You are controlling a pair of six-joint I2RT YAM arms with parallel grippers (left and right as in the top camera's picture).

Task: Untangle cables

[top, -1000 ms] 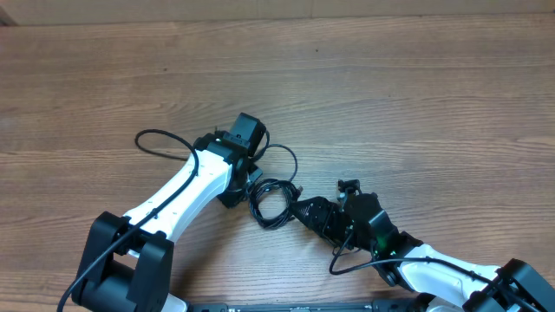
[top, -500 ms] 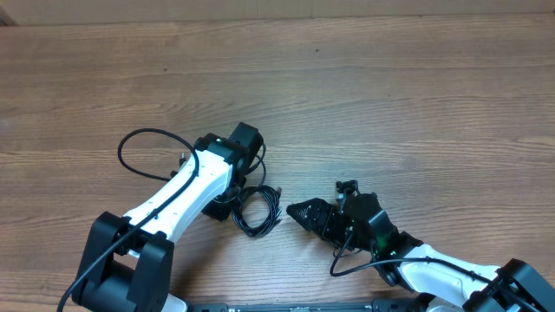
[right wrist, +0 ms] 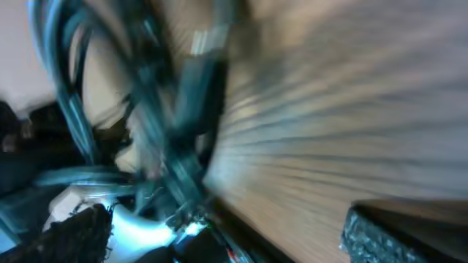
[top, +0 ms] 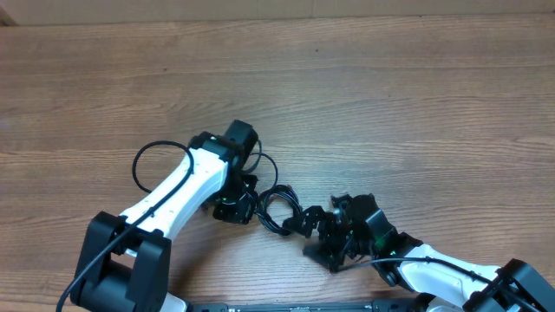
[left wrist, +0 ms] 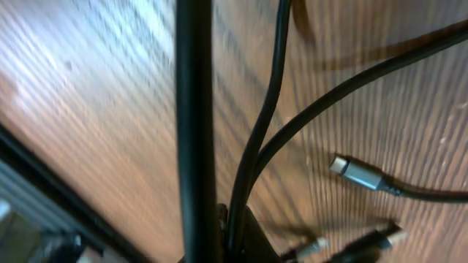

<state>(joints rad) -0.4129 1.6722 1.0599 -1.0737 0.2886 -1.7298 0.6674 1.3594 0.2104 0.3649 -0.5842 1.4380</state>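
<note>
The cables (top: 276, 209) are thin black cords in a small coiled bundle on the wooden table (top: 390, 95), between the two grippers. My left gripper (top: 232, 211) points down at the bundle's left side and is shut on the cables. In the left wrist view, cords (left wrist: 272, 109) run up from the shut left gripper (left wrist: 234, 245), and a silver plug tip (left wrist: 358, 172) lies on the wood to the right. My right gripper (top: 314, 236) stands open just right of the bundle. Its view is blurred: the cables (right wrist: 164, 109) show at upper left, ahead of the wide right gripper (right wrist: 234, 237).
The left arm's own thicker black wire (top: 143, 160) loops out over the table left of its wrist. The right arm's wire (top: 381, 260) trails along its forearm. A dark strip (top: 347, 307) marks the table's near edge.
The left gripper has carried the bundle back to the right, toward the right gripper. The right gripper has opened wider and closed in on the bundle.
</note>
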